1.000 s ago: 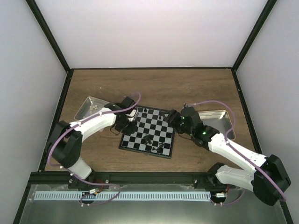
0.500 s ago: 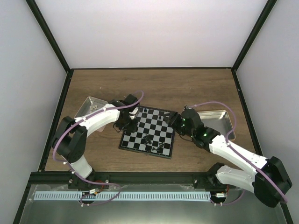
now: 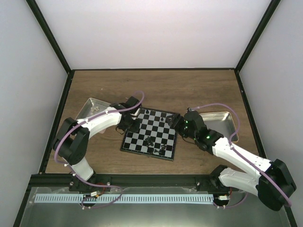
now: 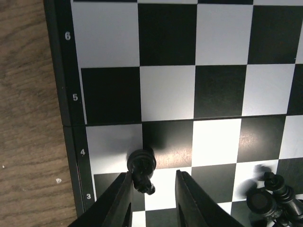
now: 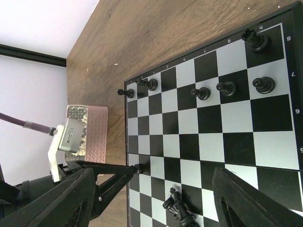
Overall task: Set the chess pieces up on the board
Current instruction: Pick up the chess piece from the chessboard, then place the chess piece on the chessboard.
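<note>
The board (image 4: pixel 165 94) lies under my left fingers and ahead of my right ones. Right gripper (image 5: pixel 154 182): fingers spread wide, holding nothing. Left gripper (image 4: pixel 153 174): fingers parted, not pinching. One black chess piece (image 4: pixel 141 171) sits between them, against the rim-side finger. More chess pieces (image 4: pixel 271 201) cluster just beyond the other finger.

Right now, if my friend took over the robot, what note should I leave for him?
Left gripper: fingers open around one small black piece by the board's rim, near row 4; gap on one side, so not gripped.
Right gripper: open, empty, over the board.
Done: several black pieces stand on rows 7 and 8.
To do: place the straddled piece, then sort the clump mid-board.
</note>
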### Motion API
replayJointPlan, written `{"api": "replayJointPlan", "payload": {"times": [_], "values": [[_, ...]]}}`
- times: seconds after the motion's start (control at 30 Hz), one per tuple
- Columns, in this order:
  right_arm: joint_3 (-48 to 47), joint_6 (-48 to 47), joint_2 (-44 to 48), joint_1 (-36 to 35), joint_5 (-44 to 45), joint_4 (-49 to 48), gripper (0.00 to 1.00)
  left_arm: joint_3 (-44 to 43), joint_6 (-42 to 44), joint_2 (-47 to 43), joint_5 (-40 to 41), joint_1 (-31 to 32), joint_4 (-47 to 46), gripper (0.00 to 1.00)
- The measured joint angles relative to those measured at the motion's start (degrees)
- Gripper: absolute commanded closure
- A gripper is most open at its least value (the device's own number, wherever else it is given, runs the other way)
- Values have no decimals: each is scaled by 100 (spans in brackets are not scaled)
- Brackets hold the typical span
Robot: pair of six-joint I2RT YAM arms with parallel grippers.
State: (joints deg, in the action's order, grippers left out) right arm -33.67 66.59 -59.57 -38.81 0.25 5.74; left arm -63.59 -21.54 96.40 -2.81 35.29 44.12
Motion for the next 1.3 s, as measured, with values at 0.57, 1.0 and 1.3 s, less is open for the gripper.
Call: {"api": "replayJointPlan", "payload": {"times": [0.57, 1.0, 1.3], "values": [[15, -13, 122, 0, 109, 39, 30, -195, -79, 66, 374, 4, -197, 96], [83, -13, 269, 0, 260, 223, 30, -1821, 70, 1008, 890, 4, -326, 96], [83, -15, 487, 0, 393, 293, 30, -2356, 55, 1751, 1064, -24, -339, 96]]}}
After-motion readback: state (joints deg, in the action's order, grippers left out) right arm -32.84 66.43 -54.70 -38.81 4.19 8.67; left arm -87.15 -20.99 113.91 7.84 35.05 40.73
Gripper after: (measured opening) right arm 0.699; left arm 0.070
